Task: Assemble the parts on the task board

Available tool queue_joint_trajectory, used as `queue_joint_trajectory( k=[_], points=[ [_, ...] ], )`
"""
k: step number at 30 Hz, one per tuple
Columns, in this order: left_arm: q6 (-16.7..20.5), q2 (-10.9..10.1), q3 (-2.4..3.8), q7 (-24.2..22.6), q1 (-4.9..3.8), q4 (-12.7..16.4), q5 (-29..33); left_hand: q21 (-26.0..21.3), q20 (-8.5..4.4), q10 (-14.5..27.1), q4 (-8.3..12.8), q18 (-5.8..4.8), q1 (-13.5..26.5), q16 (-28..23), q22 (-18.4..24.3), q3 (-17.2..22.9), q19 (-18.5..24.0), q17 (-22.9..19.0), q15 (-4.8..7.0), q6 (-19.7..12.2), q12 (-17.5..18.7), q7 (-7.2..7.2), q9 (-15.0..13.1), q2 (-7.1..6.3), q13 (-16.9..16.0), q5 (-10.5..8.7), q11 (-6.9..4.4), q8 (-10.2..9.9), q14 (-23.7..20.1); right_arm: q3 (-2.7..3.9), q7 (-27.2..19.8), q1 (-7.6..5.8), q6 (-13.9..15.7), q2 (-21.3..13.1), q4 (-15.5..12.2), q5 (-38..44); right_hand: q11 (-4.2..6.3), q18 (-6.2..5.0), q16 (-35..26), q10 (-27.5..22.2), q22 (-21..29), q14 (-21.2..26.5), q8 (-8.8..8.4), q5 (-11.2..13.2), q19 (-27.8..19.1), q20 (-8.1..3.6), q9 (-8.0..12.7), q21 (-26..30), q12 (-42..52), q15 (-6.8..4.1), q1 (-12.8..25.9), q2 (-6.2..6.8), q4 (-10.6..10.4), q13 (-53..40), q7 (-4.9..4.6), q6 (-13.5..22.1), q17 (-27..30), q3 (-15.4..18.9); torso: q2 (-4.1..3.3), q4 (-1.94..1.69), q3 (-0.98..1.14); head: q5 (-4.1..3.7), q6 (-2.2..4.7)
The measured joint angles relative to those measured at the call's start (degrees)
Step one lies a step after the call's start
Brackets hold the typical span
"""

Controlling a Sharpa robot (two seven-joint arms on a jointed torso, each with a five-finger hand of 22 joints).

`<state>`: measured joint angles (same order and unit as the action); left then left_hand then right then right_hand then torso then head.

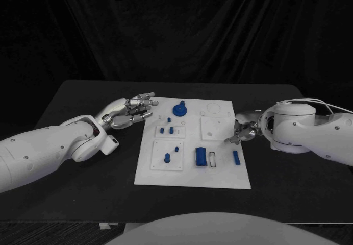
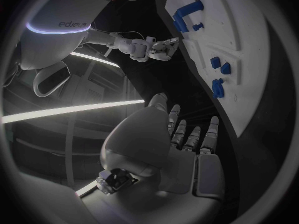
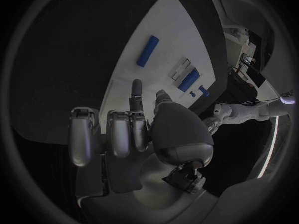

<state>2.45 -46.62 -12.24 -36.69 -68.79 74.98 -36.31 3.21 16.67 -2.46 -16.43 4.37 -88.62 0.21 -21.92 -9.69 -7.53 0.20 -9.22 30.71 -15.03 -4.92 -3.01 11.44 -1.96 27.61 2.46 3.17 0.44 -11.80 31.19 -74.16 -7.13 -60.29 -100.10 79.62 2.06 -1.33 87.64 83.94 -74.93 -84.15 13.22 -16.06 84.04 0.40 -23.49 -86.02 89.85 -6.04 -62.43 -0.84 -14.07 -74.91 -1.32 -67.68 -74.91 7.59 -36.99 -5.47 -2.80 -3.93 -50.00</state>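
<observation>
The white task board [image 1: 193, 171] lies in the middle of the black table. On it stand a round blue knob [image 1: 180, 108], several small blue pegs [image 1: 166, 130], a blue block [image 1: 200, 156] and a blue bar [image 1: 236, 157]. My left hand [image 1: 132, 111] hovers at the board's far left edge with its fingers apart and nothing in it; the left wrist view shows the left hand [image 2: 184, 144] beside the board [image 2: 249, 40]. My right hand [image 1: 244, 129] is at the board's right edge, fingers half bent, holding nothing. In the right wrist view one finger of the right hand [image 3: 127, 129] points toward the blue bar [image 3: 148, 51].
Bare black tabletop [image 1: 88, 173] surrounds the board on all sides. A dark curtain hangs behind the table. Shallow empty recesses [image 1: 214, 127] mark the board's right half. The left wrist view shows my right hand [image 2: 156, 47] across the board.
</observation>
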Motion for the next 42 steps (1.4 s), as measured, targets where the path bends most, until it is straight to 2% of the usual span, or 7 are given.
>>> queue_joint_trajectory(
  k=[2,4,19,27,31,42],
  points=[
    [0.0,0.0,0.00,0.0,0.00,0.0,0.0,0.0,0.00,0.0,0.0,0.00,0.0,0.0,0.0,0.0,0.0,0.0,0.00,0.0,0.0,0.00,0.0,0.00,0.0,0.00,0.00,0.0,0.0,0.00,0.5,0.00,-1.0,0.1,0.1,0.1,0.00,0.00,-0.2,0.0,0.0,0.0,-1.37,-1.0,0.0,0.00,1.0,0.0,0.0,0.00,-1.4,0.53,0.9,0.0,0.00,0.0,0.0,-0.9,-0.01,-0.01,-0.01,0.02,0.00],
    [0.0,0.0,0.00,-0.1,0.01,0.0,0.0,0.0,0.00,-0.2,0.0,0.00,0.0,0.0,0.0,0.0,0.0,0.0,0.00,0.0,-0.3,0.00,0.0,0.00,0.0,0.00,0.20,0.0,0.0,0.00,1.1,0.00,-1.8,0.1,0.2,0.2,0.00,0.00,-0.2,0.0,0.0,0.0,-1.82,-1.0,0.0,0.00,1.4,0.0,0.0,0.00,-1.6,0.60,1.1,0.0,0.00,0.0,0.0,-1.1,-0.01,-0.02,-0.01,-0.13,0.00],
    [0.0,0.1,0.00,-0.2,0.06,0.0,0.0,0.0,0.00,-0.2,0.0,0.00,0.0,0.0,0.0,0.0,0.0,0.0,0.00,0.0,-0.3,0.00,0.0,0.00,-0.1,0.00,0.20,0.0,0.0,0.00,2.9,0.16,-4.4,0.5,0.4,0.4,0.00,-0.01,-0.2,0.0,0.0,0.0,-2.20,-1.0,0.0,0.00,1.8,0.3,0.0,0.00,-1.9,0.90,1.4,0.0,0.00,0.0,0.0,-1.4,-0.01,-0.04,-0.02,-0.49,0.00],
    [0.0,0.1,0.00,-0.2,0.09,-0.1,0.0,0.0,0.00,-0.2,0.0,0.00,0.0,0.0,0.0,0.0,0.0,0.0,0.00,0.0,-0.3,0.00,0.0,0.00,-0.1,0.00,0.20,0.0,0.0,0.01,3.3,0.98,-4.8,1.0,0.8,0.1,0.00,-0.01,-0.5,0.0,0.0,0.0,-2.88,-0.6,0.0,0.00,2.2,0.5,0.0,0.00,-1.8,0.84,0.7,0.0,-0.21,-0.2,0.0,-2.2,0.00,-0.01,-0.03,-0.43,0.00],
    [0.0,0.1,0.00,-0.2,0.14,-0.1,0.0,0.0,0.00,-0.2,0.0,0.00,0.0,0.0,0.0,0.0,0.0,0.0,0.00,0.0,-0.3,0.00,0.0,0.00,-0.1,0.00,0.20,0.0,0.0,0.00,3.4,1.50,-4.9,1.1,0.8,-0.2,0.00,-0.01,-0.5,0.0,0.0,0.0,-2.88,-0.2,0.0,0.00,2.3,0.8,0.0,0.00,-1.4,0.37,0.5,0.0,-0.21,-0.2,0.0,-2.3,-0.02,-0.01,-0.03,-0.41,0.00],
    [0.0,0.1,0.00,-0.2,0.24,-0.1,0.0,0.0,0.00,-0.2,0.0,0.00,0.0,0.0,0.0,0.0,0.0,0.0,0.00,0.2,-0.7,-0.21,0.0,0.00,0.0,0.00,0.20,0.0,0.0,0.00,3.5,2.18,-4.9,1.1,0.9,-1.3,-0.01,-0.01,-0.7,0.0,0.0,0.0,-3.09,0.0,0.0,0.01,2.3,1.2,0.0,0.00,-1.1,0.61,0.4,0.0,-0.21,-0.2,0.0,-2.5,-0.02,-0.03,-0.03,-0.44,0.00]
  ],
)
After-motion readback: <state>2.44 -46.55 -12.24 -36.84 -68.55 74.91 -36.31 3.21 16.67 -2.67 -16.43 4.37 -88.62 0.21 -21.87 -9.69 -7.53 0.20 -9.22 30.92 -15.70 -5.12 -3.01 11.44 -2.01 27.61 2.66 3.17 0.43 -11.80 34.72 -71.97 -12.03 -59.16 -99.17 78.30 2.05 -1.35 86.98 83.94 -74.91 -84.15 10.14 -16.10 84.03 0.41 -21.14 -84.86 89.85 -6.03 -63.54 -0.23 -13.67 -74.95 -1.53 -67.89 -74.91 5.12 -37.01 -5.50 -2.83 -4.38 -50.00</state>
